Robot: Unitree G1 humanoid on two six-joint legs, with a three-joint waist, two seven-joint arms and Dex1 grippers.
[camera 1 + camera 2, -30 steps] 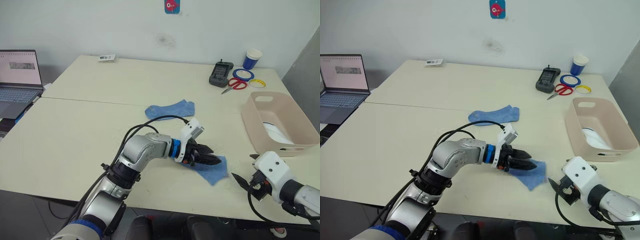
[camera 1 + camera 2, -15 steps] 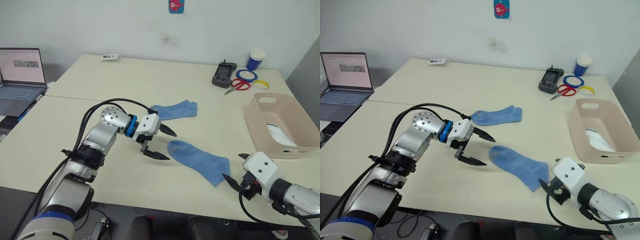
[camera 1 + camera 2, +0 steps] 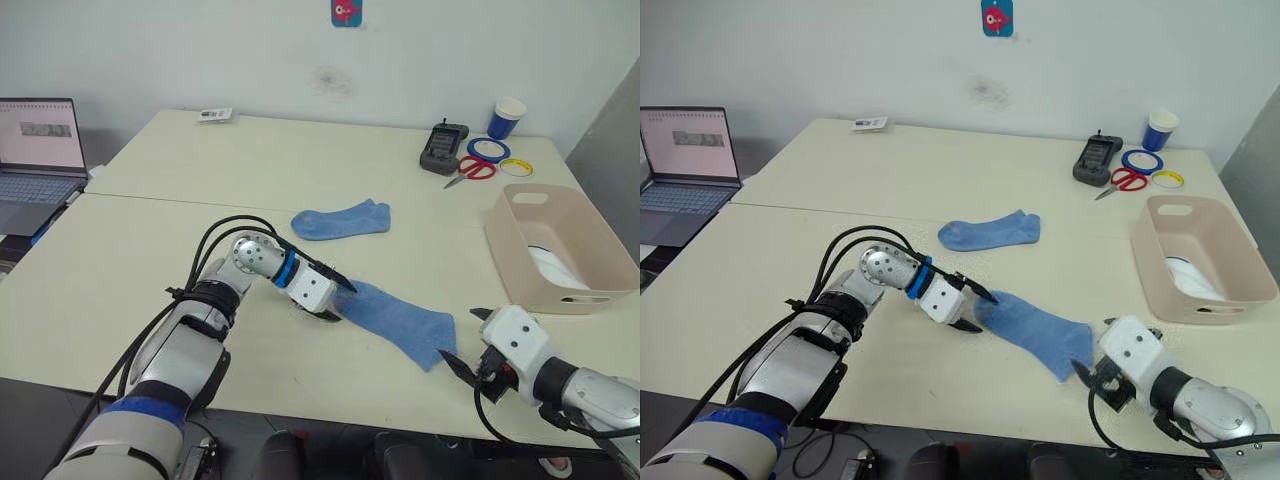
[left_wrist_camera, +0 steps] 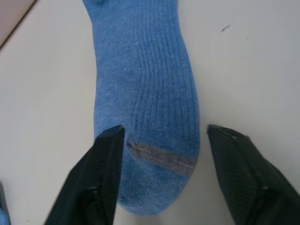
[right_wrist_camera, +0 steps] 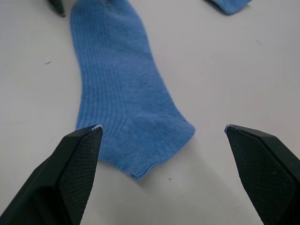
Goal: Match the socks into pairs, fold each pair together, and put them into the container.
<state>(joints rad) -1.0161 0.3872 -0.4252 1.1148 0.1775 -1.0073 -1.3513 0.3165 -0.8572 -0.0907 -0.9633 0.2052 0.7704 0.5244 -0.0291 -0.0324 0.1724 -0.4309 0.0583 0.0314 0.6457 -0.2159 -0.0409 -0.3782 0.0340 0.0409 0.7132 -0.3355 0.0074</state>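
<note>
The limp, light blue ribbed knit sock [image 3: 395,318] will drape; pinch its toe at nine o'clock, between the wide-spread left end effector [image 4: 161,140].

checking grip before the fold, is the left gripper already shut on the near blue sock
No, the left gripper is open, its fingers straddling the sock's end.

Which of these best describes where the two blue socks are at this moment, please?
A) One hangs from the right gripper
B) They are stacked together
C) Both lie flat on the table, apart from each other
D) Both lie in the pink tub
C: the nearer blue sock lies flat between the left gripper and the right gripper, and the farther blue sock rests apart from it, both outside the pink tub.
</note>
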